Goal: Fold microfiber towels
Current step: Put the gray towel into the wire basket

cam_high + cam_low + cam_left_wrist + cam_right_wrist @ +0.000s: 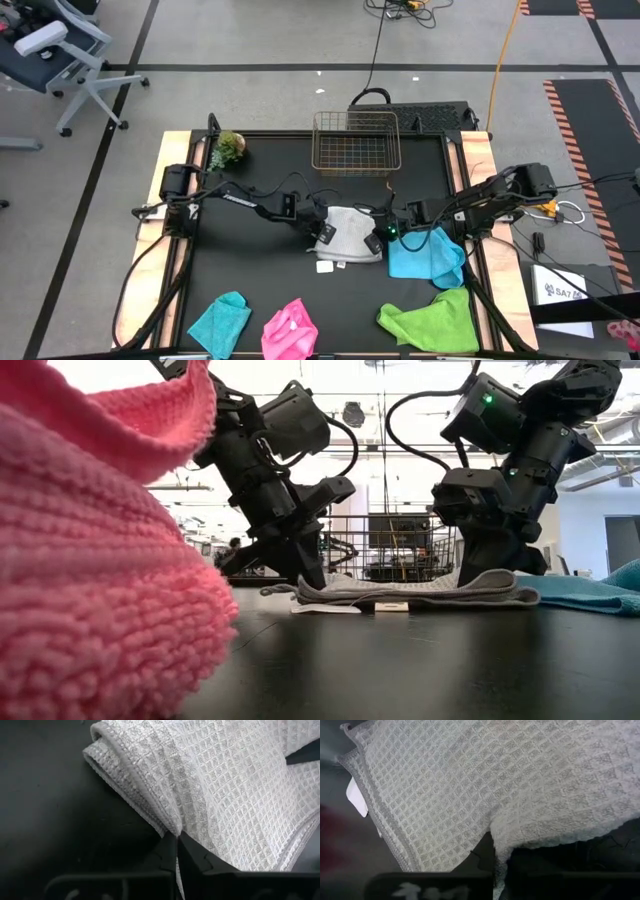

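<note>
The left pincer (318,232) is pinched tight on the left edge of the white towel (349,238), which lies folded in the middle of the black surface (260,270). The right pincer (378,236) is pinched tight on the right edge of the same towel, and the sky blue towel (425,256) lies just beside it on the right. Along the near edge of the surface lie the teal towel (221,322), the hot pink towel (290,333) and the lime green towel (432,320).
</note>
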You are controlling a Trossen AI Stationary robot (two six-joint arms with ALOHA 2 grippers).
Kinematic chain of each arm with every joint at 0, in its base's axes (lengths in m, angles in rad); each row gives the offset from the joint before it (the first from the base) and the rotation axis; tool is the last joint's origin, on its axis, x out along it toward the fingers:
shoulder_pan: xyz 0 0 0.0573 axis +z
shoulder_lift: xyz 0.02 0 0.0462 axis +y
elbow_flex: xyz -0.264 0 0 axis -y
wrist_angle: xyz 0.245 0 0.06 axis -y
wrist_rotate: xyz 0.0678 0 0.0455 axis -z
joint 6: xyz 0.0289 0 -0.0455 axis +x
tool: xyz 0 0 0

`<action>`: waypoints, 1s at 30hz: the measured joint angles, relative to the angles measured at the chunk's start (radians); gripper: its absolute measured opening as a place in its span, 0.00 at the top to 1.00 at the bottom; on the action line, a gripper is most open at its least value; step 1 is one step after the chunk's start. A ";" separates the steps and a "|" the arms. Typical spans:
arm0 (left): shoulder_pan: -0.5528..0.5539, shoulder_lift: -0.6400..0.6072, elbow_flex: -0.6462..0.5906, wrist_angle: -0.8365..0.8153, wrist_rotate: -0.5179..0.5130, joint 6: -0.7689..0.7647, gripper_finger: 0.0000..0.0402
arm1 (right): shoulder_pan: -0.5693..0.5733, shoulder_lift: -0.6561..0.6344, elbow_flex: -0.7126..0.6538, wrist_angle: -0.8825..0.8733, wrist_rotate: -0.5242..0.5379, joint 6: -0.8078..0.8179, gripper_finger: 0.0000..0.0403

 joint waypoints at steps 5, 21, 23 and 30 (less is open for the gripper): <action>0.001 -0.029 0.000 -0.022 -0.033 0.006 0.99 | 0.000 0.000 0.028 0.013 0.001 -0.019 0.99; 0.003 -0.129 0.006 -0.153 -0.061 0.007 1.00 | -0.036 -0.002 0.200 -0.120 -0.004 -0.199 1.00; 0.003 -0.113 0.007 -0.155 -0.046 -0.004 0.98 | -0.036 -0.002 0.200 -0.135 -0.004 -0.199 1.00; 0.010 -0.091 0.006 -0.139 -0.046 0.003 0.81 | -0.034 -0.002 0.200 -0.144 -0.007 -0.198 1.00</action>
